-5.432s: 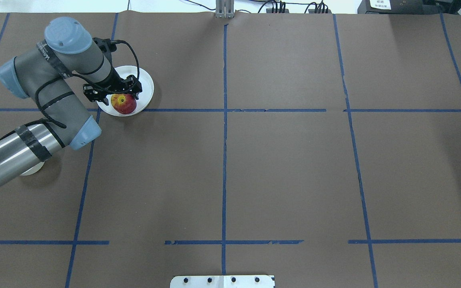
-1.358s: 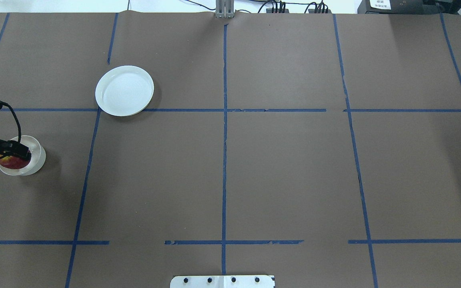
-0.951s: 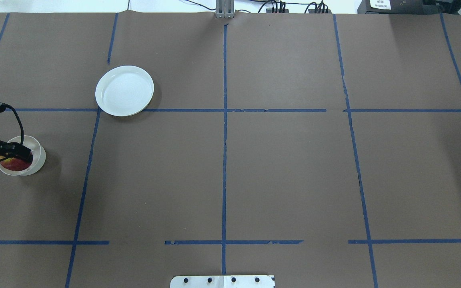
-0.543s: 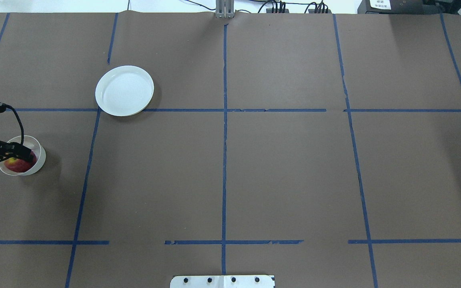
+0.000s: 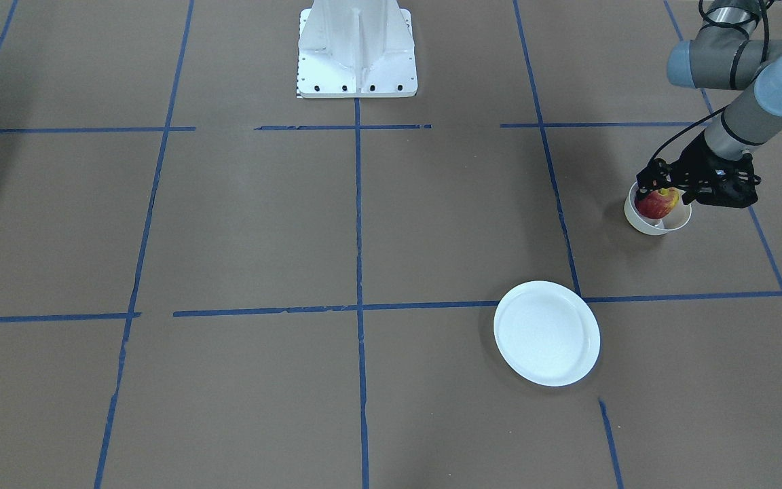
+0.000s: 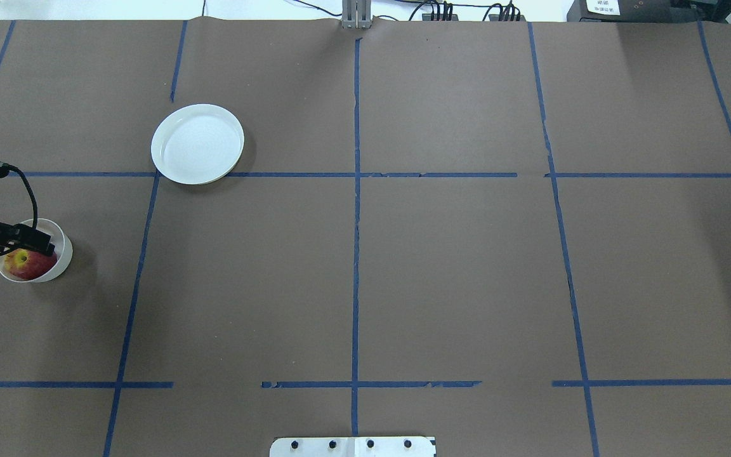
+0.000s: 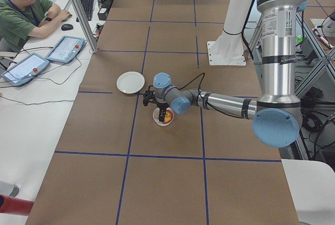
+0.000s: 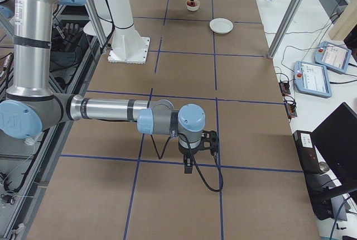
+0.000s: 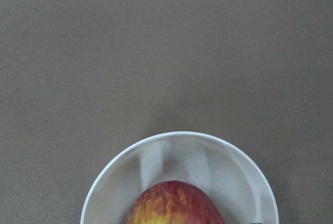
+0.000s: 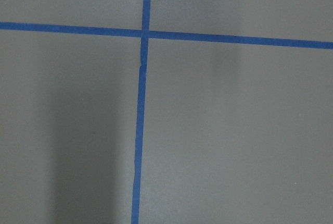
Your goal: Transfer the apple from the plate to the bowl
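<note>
The apple (image 6: 28, 264) is off the plate (image 6: 197, 145) and now lies in the bowl (image 6: 65, 256), near the overhead view's left edge. The plate, earlier half covered by the left arm (image 5: 747, 112) and its end effector (image 5: 667, 192), now shows bare. The arm is swung away from the plate and back across the counter (image 6: 403, 266), so overhead only the end effector shows, at the bowl. Over the last second and a half the end effector draws a little toward that view's top and uncovers more of the apple: the yellow patch, partly hidden under it before, now shows more.
</note>
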Available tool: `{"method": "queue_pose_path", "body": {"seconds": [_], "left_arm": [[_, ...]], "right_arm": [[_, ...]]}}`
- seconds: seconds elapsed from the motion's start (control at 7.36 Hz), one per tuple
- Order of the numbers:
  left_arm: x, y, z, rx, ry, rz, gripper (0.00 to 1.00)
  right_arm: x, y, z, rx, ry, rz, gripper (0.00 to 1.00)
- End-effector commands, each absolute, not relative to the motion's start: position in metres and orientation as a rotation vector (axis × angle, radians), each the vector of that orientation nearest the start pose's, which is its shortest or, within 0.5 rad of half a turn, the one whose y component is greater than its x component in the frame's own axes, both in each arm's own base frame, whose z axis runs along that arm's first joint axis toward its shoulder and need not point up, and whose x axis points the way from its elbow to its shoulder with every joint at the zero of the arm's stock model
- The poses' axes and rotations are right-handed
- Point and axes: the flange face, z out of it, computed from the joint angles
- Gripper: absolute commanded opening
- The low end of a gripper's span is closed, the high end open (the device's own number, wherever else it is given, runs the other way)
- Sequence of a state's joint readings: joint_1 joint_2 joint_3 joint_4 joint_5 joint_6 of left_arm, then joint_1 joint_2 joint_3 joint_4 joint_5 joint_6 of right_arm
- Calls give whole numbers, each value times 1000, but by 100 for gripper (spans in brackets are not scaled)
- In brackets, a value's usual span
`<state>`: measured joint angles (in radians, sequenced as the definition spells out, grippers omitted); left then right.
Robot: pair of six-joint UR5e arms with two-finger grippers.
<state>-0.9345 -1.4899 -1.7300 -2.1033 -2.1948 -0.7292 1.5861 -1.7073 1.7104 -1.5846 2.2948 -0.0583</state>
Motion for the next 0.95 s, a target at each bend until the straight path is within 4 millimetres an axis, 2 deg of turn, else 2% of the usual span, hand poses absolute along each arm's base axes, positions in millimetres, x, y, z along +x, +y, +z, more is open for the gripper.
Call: {"method": "queue_pose_path", "body": {"seconds": [0.0, 0.14, 0.27, 0.41, 0.54, 0.68, 0.81], "left_arm": [[186, -451, 557, 171, 820, 189, 99], [126, -470, 568, 213, 748, 231, 99], [67, -475, 580, 237, 688, 288, 99], [7, -471, 599, 209, 641, 287, 100], [-38, -457, 619, 194, 633, 228, 100], [-66, -426, 643, 156, 667, 147, 100], [-66, -408, 658, 118, 725, 125, 100]], "right_arm": [[74, -432, 658, 16, -724, -37, 100], [74, -432, 658, 16, -724, -37, 100], [74, -432, 658, 16, -724, -37, 100], [74, -432, 658, 16, -724, -37, 100], [74, -432, 658, 16, -724, -37, 100], [74, -432, 658, 16, -724, -37, 100], [74, -432, 658, 16, -724, -37, 100]]}}
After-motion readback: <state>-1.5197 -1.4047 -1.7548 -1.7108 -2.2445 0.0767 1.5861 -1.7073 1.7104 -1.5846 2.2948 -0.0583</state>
